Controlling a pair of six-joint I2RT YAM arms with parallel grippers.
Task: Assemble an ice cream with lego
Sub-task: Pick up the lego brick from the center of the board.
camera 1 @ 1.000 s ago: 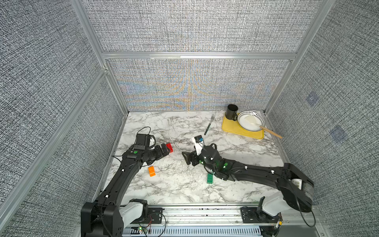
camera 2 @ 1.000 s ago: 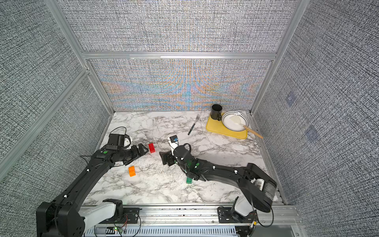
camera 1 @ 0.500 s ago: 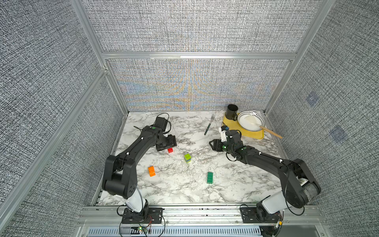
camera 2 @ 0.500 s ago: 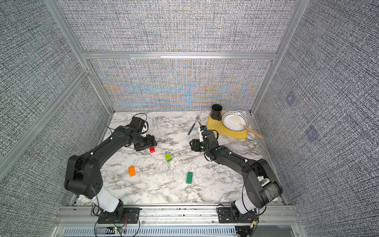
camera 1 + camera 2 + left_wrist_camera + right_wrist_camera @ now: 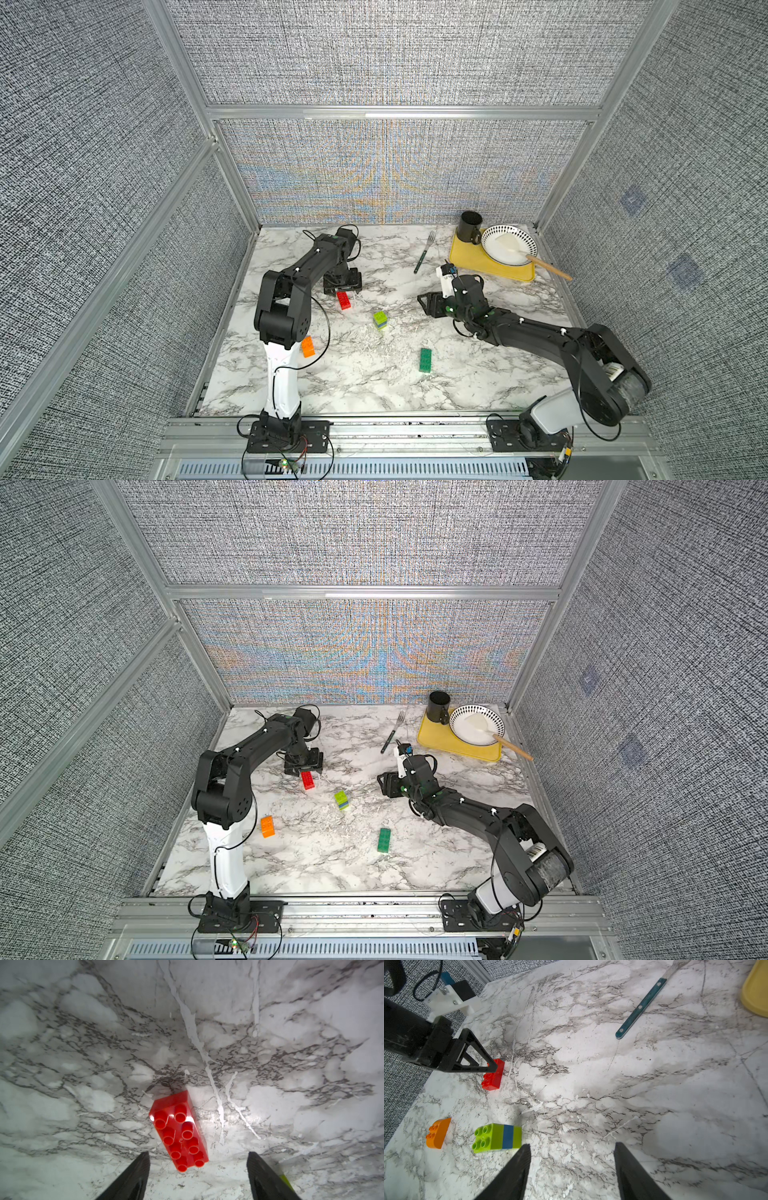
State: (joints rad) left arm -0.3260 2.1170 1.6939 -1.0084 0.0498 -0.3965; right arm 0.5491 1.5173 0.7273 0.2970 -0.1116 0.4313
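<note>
Just ahead of left gripper (image 5: pixel 343 288): red brick (image 5: pixel 343 300).

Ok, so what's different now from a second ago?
The left pincer came down toward the red brick. The brick still lies on the table, and the open pincer hovers just over it. The lime-blue-lime stem now stands alone mid-table. The right pincer, open and empty, has pulled back toward the yellow tray. The orange brick, green brick and fork stayed put.
</note>
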